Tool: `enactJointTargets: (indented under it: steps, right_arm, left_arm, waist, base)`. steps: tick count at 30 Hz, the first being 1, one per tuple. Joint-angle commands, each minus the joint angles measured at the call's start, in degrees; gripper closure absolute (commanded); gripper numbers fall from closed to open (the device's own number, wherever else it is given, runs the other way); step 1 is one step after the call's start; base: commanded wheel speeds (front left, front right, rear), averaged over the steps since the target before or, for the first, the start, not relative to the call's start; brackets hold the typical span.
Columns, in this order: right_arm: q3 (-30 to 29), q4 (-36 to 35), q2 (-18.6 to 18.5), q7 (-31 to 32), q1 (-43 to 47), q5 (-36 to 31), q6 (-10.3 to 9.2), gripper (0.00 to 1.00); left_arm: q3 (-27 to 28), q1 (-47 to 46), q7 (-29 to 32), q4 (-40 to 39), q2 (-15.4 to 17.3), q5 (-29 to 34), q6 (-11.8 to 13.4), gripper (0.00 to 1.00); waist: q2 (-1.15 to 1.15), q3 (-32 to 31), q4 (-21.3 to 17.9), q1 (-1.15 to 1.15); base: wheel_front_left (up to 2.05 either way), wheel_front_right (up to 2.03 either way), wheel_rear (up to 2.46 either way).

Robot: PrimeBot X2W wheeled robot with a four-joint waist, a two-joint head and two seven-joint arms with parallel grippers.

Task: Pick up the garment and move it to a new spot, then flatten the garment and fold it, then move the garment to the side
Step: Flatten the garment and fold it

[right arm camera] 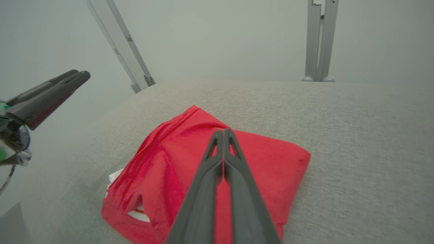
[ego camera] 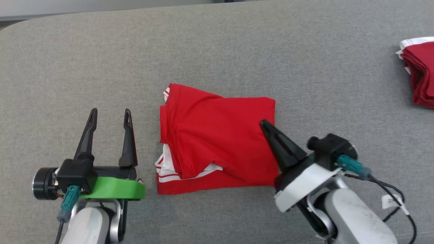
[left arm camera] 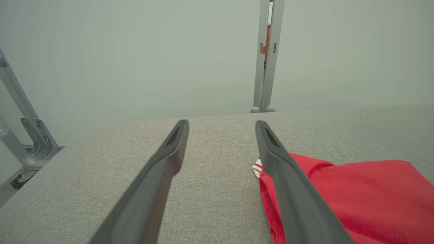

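Roughly square, soft red garment [ego camera: 217, 135]

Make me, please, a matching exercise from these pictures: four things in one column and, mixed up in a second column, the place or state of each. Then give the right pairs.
Things:
1. left end effector
2. right end effector
3. red garment
4. second red pile

Place or state:
A. at the right edge of the head view
B. shut, tips over the garment
C. open, beside the garment
D. folded, between the two end effectors

Pairs: 1-C, 2-B, 3-D, 4-A
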Motion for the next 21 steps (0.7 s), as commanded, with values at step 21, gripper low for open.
enactJointTargets:
  steps: [21]
  right_arm:
    - [29.5,23.46,-4.23,-4.98,-19.12,14.09,-0.02,1.0]
  left_arm:
    - [1.08,-4.02,-1.03,2.17,-4.08,1.96,-2.46,0.0]
  waist:
    - [0.0,4.85,6.29,0.0]
  base:
    - [0.0,0.0,0.0]
